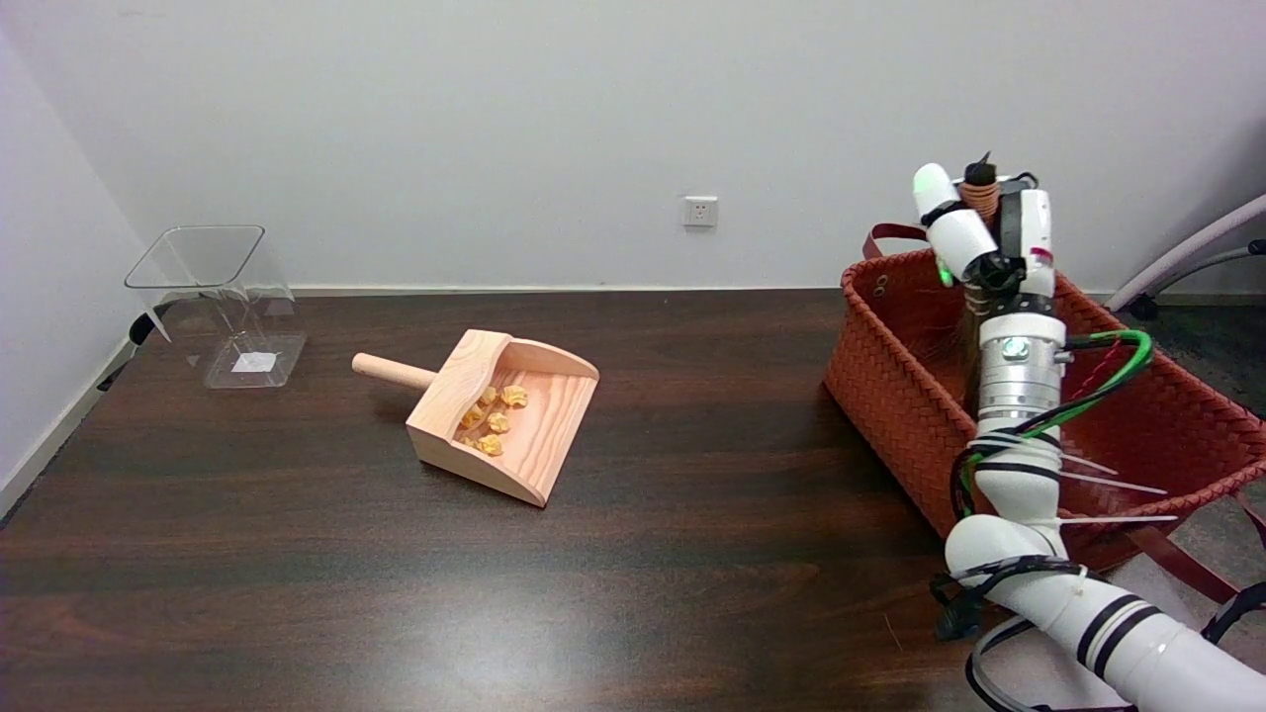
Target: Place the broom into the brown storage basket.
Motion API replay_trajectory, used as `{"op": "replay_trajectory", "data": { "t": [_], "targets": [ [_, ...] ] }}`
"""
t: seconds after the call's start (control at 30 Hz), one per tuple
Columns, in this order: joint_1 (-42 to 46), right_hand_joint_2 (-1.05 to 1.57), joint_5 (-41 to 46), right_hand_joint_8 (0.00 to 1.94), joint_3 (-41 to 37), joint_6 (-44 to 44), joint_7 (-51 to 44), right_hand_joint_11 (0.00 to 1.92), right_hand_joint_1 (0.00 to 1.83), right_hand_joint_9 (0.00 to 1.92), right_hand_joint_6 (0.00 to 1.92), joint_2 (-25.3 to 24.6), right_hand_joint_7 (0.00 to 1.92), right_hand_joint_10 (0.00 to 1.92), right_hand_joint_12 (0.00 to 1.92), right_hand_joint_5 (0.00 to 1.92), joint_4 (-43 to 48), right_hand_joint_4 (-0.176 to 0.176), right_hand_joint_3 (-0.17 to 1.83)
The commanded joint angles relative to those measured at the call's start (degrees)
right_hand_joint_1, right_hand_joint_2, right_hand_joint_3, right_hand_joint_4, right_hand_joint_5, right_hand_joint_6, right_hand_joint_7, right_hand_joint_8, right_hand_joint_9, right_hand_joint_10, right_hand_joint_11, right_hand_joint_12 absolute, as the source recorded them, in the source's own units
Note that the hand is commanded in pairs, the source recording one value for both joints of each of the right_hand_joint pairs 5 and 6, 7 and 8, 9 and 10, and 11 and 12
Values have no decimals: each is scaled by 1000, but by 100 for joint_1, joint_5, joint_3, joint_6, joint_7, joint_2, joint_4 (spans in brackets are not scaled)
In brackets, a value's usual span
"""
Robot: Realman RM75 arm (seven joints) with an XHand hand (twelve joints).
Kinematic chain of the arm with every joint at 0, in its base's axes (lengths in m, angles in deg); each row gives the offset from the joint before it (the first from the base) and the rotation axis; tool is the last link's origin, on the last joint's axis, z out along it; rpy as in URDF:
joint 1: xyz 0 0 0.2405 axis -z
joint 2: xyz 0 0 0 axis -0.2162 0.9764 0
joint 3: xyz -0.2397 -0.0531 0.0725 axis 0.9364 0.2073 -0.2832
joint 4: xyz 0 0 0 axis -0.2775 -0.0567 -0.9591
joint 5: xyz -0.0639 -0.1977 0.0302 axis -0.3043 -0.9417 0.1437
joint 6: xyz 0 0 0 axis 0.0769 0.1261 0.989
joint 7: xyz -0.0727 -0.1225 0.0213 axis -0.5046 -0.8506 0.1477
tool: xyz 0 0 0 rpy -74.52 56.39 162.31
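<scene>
Currently the right hand is raised at the right of the frame, above the far part of the brown storage basket. Its fingers are closed around the upper end of the broom, whose reddish-brown handle tip pokes out above the hand. From the grip the broom hangs down, close to upright, and its dark bristles reach into the basket's open top behind the white-and-silver wrist of the arm. Whether the bristles touch the basket floor cannot be told, since the arm covers that part.

The basket is woven, reddish brown, and sits at the right edge of the tabletop, with a strap handle showing at its far rim. The right arm rises from the lower right of the frame, crosses in front of the basket's near wall, and carries green and black cables beside the wrist.

Near the middle of the frame, well apart from the basket, a wooden dustpan lies on the dark tabletop with its round handle pointing to the left. Several small yellow-orange scraps lie inside it, close to its back wall. At the upper left of the frame a clear plastic container stands at the far left corner of the tabletop. A white wall with a socket closes the scene behind.
</scene>
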Motion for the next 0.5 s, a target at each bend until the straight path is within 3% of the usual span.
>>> {"op": "replay_trajectory", "data": {
  "t": [0.03, 0.5],
  "targets": [
    [-432, 1571, 160, 1822, 838, 271, 446, 1920, 755, 1920, 1920, -39, 1822, 1920, 1920, 1920, -547, 0, 163],
    [-425, 1571, 160, 1775, 924, 670, 481, 1920, 766, 1920, 1920, -73, 1775, 1920, 1920, 1920, -284, 0, 153]
  ]
}}
